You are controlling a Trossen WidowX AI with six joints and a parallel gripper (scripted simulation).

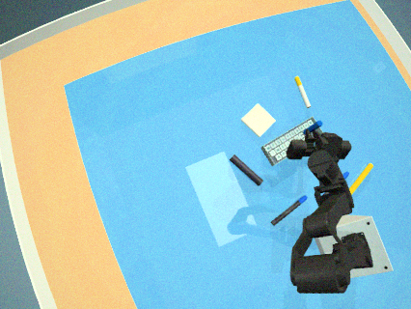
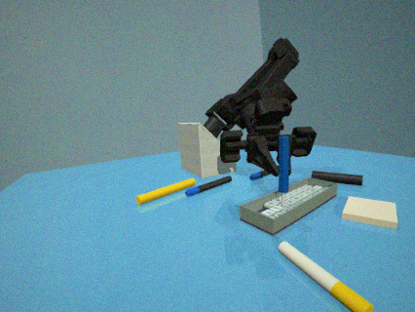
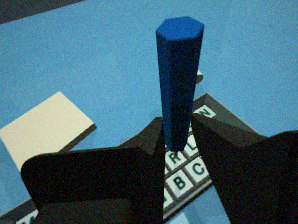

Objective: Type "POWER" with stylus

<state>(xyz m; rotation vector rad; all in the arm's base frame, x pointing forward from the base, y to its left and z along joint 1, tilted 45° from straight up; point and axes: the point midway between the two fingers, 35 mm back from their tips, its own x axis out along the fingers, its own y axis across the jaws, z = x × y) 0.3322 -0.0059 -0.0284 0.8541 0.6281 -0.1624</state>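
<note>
The blue stylus [image 1: 314, 127] [image 2: 283, 156] [image 3: 179, 75] stands upright with its thin tip down. My gripper [image 2: 283, 172] [image 3: 176, 121] is shut on it, the fingers around the lower part of the blue barrel. The keyboard [image 1: 285, 141] [image 2: 302, 210] [image 3: 198, 169] is a grey tray of white lettered keys under the gripper. In the exterior view the tip reaches down to the keys toward the near end. In the wrist view the keys R, L, B, C and N show around the barrel and fingers. The barrel hides the tip there, so I cannot tell which key it touches or whether one is pressed.
A cream block [image 1: 259, 120] [image 2: 370, 213] [image 3: 47, 122] lies beside the keyboard. A white and yellow marker [image 1: 303, 94] [image 2: 317, 272] lies in front of the keyboard in the exterior view. A black cylinder [image 1: 246, 170] [image 2: 337, 177], blue-ended black pens [image 1: 287, 210] [image 2: 209, 186] and a yellow stick [image 1: 362, 179] [image 2: 167, 191] lie around.
</note>
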